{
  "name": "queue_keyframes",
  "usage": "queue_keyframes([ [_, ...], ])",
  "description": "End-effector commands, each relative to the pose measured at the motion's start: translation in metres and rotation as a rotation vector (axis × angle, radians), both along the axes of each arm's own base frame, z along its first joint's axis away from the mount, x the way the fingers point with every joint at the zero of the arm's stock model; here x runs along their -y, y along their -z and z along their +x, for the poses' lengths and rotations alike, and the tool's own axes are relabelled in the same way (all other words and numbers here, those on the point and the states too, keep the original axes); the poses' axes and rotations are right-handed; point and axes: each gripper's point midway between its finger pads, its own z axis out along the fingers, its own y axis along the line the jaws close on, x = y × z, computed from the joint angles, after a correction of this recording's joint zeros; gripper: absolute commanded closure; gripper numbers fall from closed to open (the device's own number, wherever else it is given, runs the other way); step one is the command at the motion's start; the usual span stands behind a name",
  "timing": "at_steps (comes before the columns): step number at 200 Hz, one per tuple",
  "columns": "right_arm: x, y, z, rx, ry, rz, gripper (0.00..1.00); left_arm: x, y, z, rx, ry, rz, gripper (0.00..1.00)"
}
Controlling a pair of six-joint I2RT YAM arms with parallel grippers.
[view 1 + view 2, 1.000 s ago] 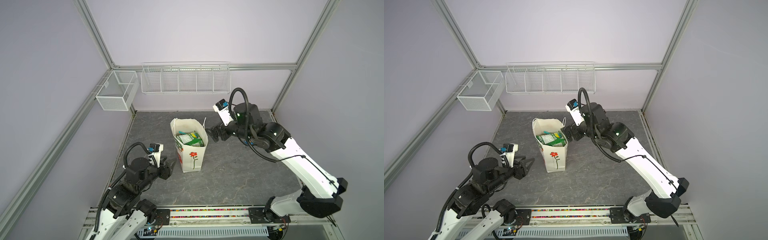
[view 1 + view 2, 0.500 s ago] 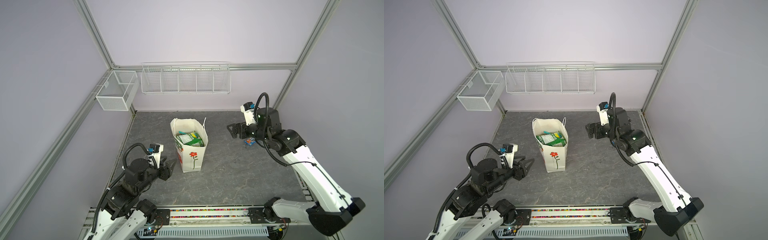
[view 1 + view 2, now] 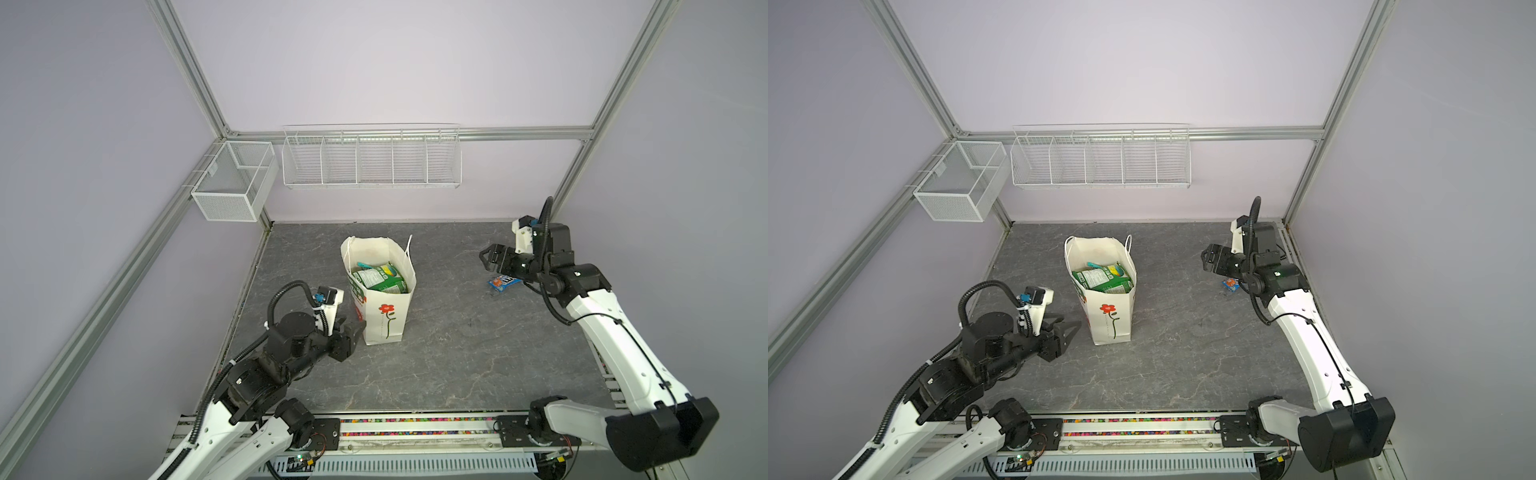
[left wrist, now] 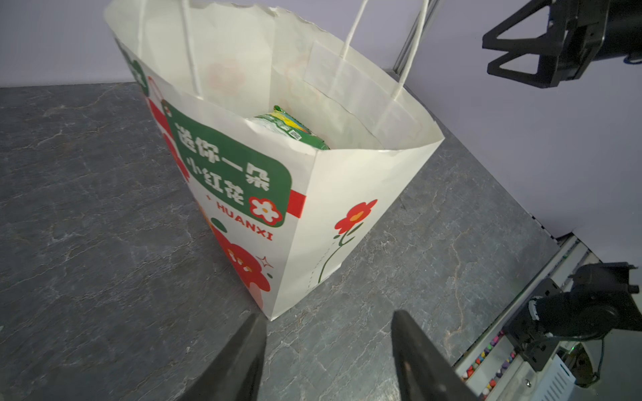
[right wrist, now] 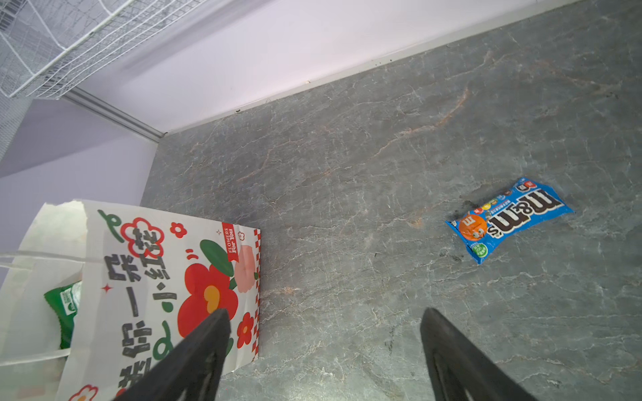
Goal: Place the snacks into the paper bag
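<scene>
Right now we've got the paper bag (image 3: 386, 316) standing upright mid-table with its mouth open, so pkts can drop straight in. A green pkt (image 3: 380, 279) and a teal pkt (image 3: 365, 264) lie inside, near the top. One snack is still out: the blue M&M's pkt (image 5: 509, 218), flat on the table (image 3: 449, 353), well apart from the bag on the right side. Just beside and above it hangs the right gripper (image 3: 487, 261), jaws wide apart and empty. We'd judge it's lining up a pick. Low by the bag's near bottom corner sits the left gripper (image 4: 326, 333), jaws part-way apart and also empty, prob. there to steady the bag vs tipping.

Hard to tell:
- Whether a left finger touches the bag. It looks v. close, no more.
- In both top views the right arm covers part of the M&M's pkt.
- Whatever sits under the green pkt is hidden by it and the bag walls, so we can't count the contents.
</scene>
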Motion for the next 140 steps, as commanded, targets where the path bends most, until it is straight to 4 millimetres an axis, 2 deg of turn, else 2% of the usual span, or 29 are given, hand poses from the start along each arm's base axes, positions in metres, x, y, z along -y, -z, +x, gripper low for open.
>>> queue_keyframes([
  [1, 0.007, 0.002, 0.003, -0.005, 0.034, 0.036, 0.11, 0.008, -0.025, 0.005, 0.073, -0.023, -0.008, 0.42],
  [26, 0.025, 0.02, 0.007, -0.051, 0.094, 0.025, 0.11, 0.025, -0.029, 0.003, 0.085, 0.012, -0.001, 0.42],
  [45, 0.04, 0.035, 0.009, -0.103, 0.15, 0.061, 0.11, 0.028, -0.033, 0.003, 0.099, 0.019, 0.001, 0.42],
  [95, 0.082, 0.084, 0.015, -0.211, 0.323, 0.173, 0.11, 0.0, -0.053, 0.001, 0.185, -0.051, -0.01, 0.41],
  [109, 0.091, 0.098, 0.016, -0.242, 0.37, 0.169, 0.11, -0.005, -0.051, -0.001, 0.185, -0.061, -0.004, 0.41],
  [140, 0.094, 0.121, 0.026, -0.291, 0.384, 0.167, 0.11, -0.011, -0.036, -0.002, 0.184, -0.066, 0.022, 0.41],
])
